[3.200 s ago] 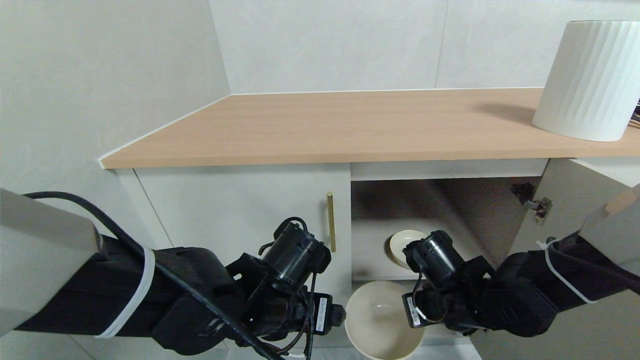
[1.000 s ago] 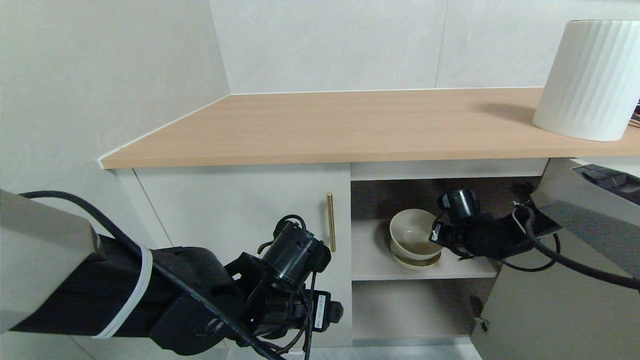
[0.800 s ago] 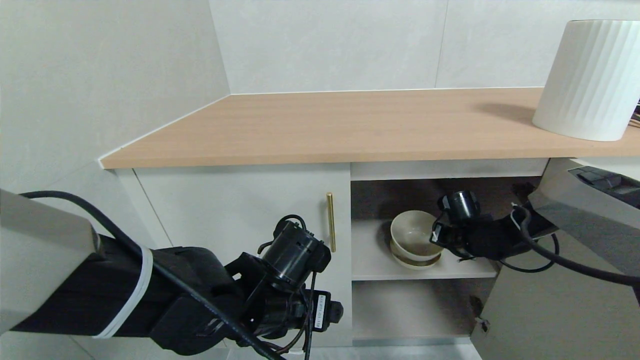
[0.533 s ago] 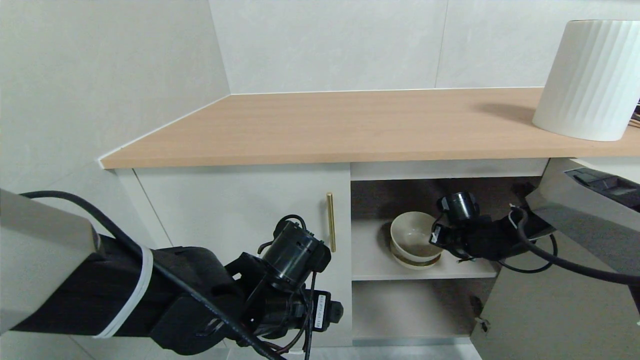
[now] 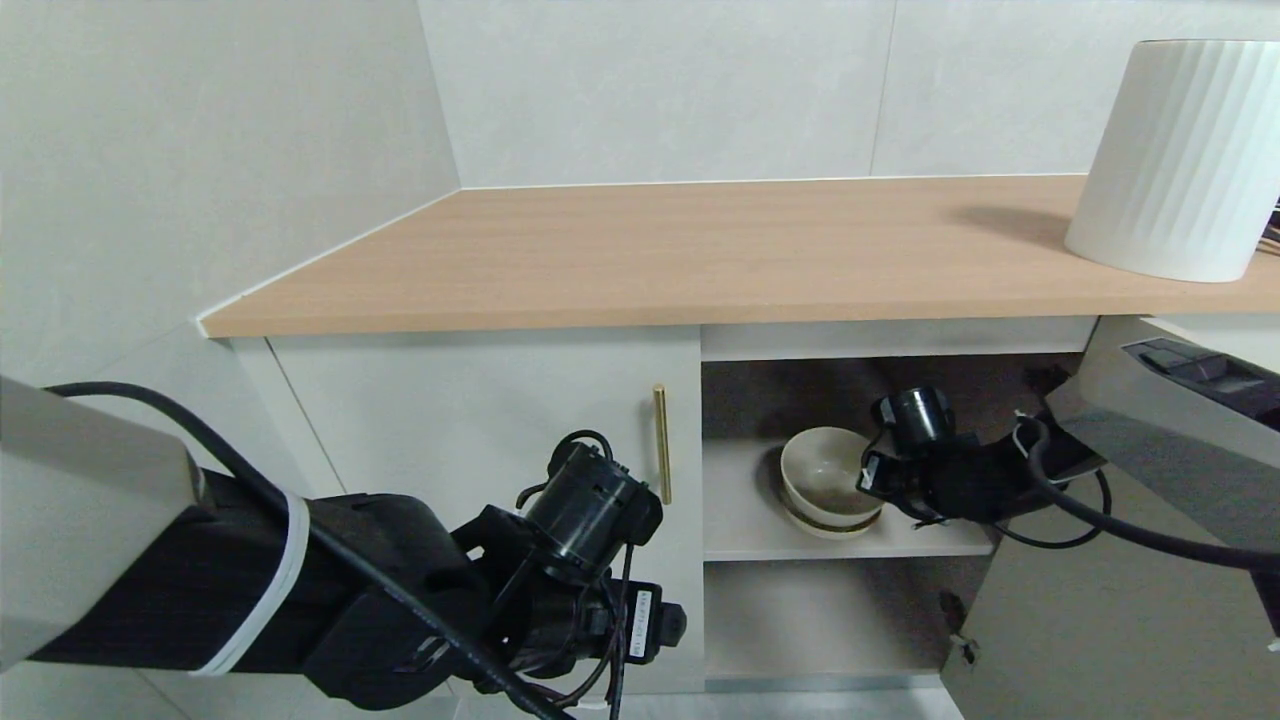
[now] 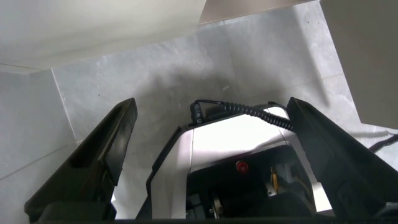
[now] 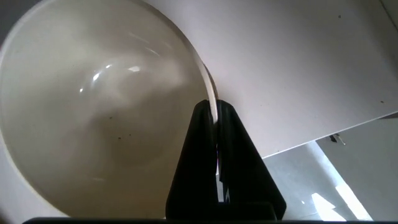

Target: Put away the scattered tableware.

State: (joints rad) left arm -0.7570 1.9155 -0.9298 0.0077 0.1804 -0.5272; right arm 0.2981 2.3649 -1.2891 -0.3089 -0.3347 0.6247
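Observation:
A cream bowl (image 5: 822,476) sits tilted on top of another cream dish (image 5: 835,523) on the middle shelf (image 5: 740,520) of the open cabinet. My right gripper (image 5: 868,478) reaches into the cabinet and is shut on the bowl's right rim. In the right wrist view the two black fingers (image 7: 231,149) pinch the thin rim of the bowl (image 7: 93,118). My left gripper (image 6: 214,162) hangs low in front of the closed left door, pointing at the floor. It is open, with nothing between its fingers.
A white ribbed cylinder (image 5: 1175,160) stands on the wooden countertop (image 5: 700,250) at the right. The left door (image 5: 480,420) is closed, with a brass handle (image 5: 660,445). The right door (image 5: 1120,620) is swung open. The bottom shelf (image 5: 820,615) is bare.
My right arm moved the bowl from in front of the cabinet onto the dish on the shelf. In the last second it settled slightly lower. The left arm stayed still.

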